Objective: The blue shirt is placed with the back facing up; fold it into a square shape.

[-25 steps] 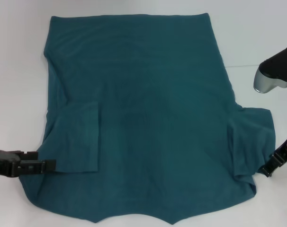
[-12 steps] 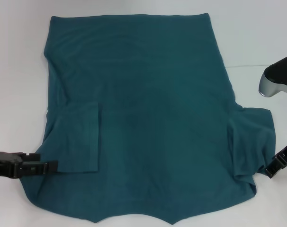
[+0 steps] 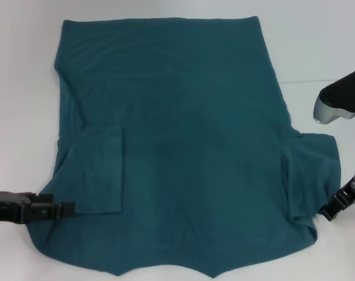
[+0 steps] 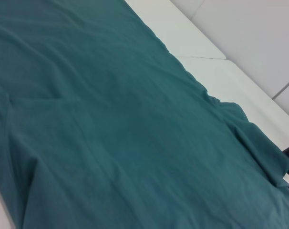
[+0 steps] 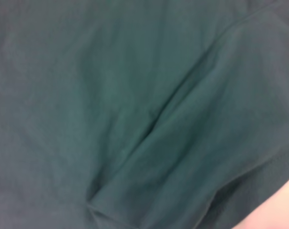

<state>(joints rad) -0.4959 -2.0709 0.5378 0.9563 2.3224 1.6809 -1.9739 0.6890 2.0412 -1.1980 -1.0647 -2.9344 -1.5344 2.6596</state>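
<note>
Though left-sleeve-folded, blue shirt plain.

The counter is white and plain, with a smooth matte surface. In the head view it shows on the left side, along the far edge, and on the right side. A thin straight seam runs across the counter on the right, going toward the right border of the picture. In the left wrist view the same white counter appears, and there a seam also crosses it, with another line farther away, so the surface looks to be made of several panels joined together. In the right wrist view only a small pale corner of the counter is visible.
</note>
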